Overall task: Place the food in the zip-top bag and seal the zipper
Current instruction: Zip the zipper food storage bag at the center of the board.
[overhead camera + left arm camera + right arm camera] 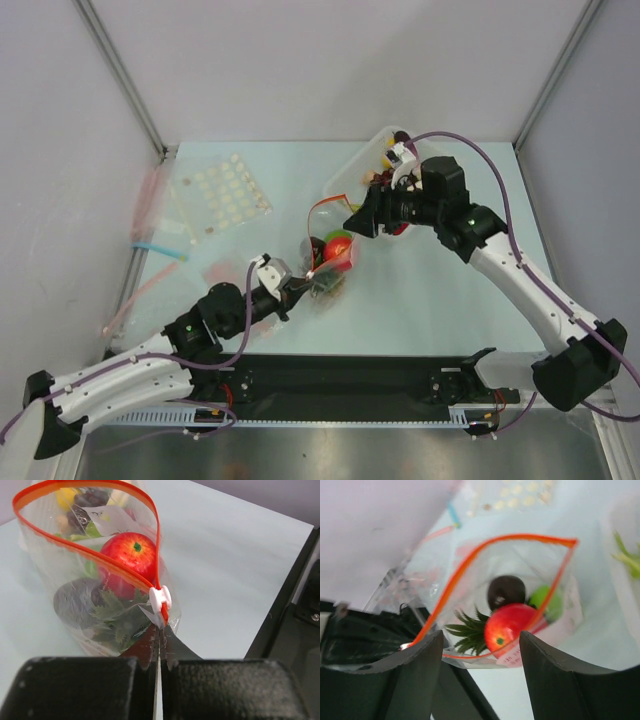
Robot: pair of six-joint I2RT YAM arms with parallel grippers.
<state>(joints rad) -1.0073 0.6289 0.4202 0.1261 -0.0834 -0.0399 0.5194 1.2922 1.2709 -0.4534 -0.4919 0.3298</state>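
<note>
left gripper (pixel 159 645): fingers pressed together on a clear corner of the bag (pixel 55 570), just below the white slider (pixel 160 599).
right gripper (pixel 480 636): fingers spread wide, gripping nothing, poised over the bag's mouth and looking down into it.
zipper (pixel 107 564): unsealed; the orange-red strip bows open in a wide loop, with the slider at the end by the left gripper.
bag: on the table (pixel 440 290) between the two grippers, mouth turned toward the right one.
food: inside the bag are a red fruit (pixel 131 555), a green fruit (pixel 547 602) partly behind it, spiky green leaves (pixel 115 620), and a dark round thing (pixel 506 591), possibly another fruit.
further out: a sheet of white dots (pixel 220 192) at the back left, and a clear tub (pixel 350 175) behind the right gripper.
</note>
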